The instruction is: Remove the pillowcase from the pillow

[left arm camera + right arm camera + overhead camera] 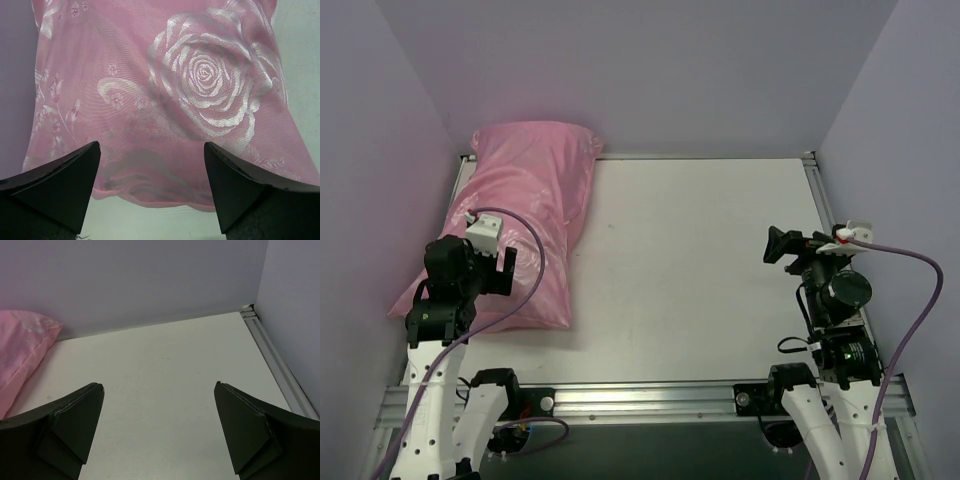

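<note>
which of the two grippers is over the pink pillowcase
The left gripper, open, hangs above the near edge of the pink rose-patterned fabric pillowcase; the right gripper faces only white table.

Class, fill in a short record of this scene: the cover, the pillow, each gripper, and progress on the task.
pillowcase: pink with a rose print, lying on the left of the table
pillow: fully inside the pillowcase, none of it showing
left gripper: open, above the pillowcase's near hem
right gripper: open, over bare table, touching nothing
progress: pillowcase not yet gripped
</note>
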`<state>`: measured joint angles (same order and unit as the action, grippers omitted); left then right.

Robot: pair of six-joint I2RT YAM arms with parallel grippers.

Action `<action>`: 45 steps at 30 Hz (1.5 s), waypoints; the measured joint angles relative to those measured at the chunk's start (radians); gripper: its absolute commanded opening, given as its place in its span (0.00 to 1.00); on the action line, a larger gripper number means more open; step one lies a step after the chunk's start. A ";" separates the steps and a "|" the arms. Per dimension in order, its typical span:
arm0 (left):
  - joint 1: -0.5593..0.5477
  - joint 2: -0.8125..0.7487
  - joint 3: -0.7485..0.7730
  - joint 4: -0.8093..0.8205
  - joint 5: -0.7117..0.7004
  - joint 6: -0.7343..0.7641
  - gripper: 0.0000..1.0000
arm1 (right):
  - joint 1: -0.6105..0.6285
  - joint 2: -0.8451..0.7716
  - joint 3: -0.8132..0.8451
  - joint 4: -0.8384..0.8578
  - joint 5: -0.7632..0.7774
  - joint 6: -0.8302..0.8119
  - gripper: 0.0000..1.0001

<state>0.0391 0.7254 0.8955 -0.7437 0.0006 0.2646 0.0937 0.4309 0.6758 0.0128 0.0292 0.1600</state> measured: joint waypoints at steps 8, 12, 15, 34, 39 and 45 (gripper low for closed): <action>0.002 0.095 0.158 -0.173 0.053 0.161 0.94 | 0.000 0.142 0.116 -0.110 -0.003 0.029 1.00; 0.041 0.264 0.339 -0.272 0.001 0.237 0.94 | 0.000 0.239 0.238 -0.159 -0.052 0.068 0.98; 0.184 0.384 0.380 -0.309 0.065 0.298 0.94 | 0.006 0.317 0.309 -0.171 -0.131 0.113 0.95; -0.062 0.580 0.377 -0.349 0.372 0.273 0.02 | 0.371 0.511 0.262 -0.140 -0.184 0.323 0.87; -0.230 0.491 0.561 -0.380 0.432 0.225 0.02 | 0.597 0.611 0.311 -0.131 -0.164 0.291 0.91; -0.216 0.449 0.673 -0.382 0.451 0.187 0.02 | 0.953 0.764 0.423 -0.130 -0.003 0.168 0.94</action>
<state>-0.1768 1.1748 1.5688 -1.1259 0.4515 0.4519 1.0470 1.1950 1.0985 -0.1173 0.0257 0.3283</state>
